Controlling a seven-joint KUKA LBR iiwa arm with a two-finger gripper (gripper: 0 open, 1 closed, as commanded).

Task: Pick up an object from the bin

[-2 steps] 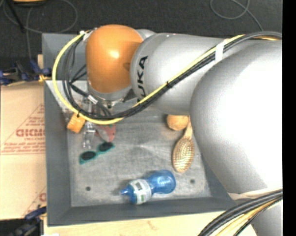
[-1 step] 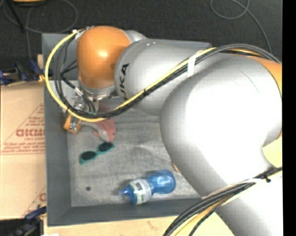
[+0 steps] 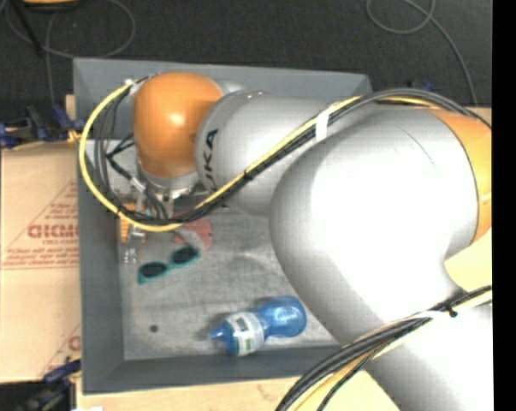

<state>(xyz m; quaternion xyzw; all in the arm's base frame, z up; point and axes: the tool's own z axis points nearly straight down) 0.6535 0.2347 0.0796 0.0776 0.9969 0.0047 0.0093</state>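
My gripper (image 3: pixel 155 202) hangs under the wrist at the bin's left side, near the left wall, mostly hidden by the arm. Just below it lies a pink flat thing (image 3: pixel 198 234), partly under the wrist. A green pair of toy glasses (image 3: pixel 167 266) lies on the bin floor a little further down, apart from the gripper. A small pale thing with an orange bit (image 3: pixel 129 235) sits against the left wall, beside the gripper's lower edge.
A blue plastic bottle with a white label (image 3: pixel 259 324) lies on its side near the bin's front wall. A small dark speck (image 3: pixel 152 328) marks the floor at the front left. The arm covers the bin's right and back parts.
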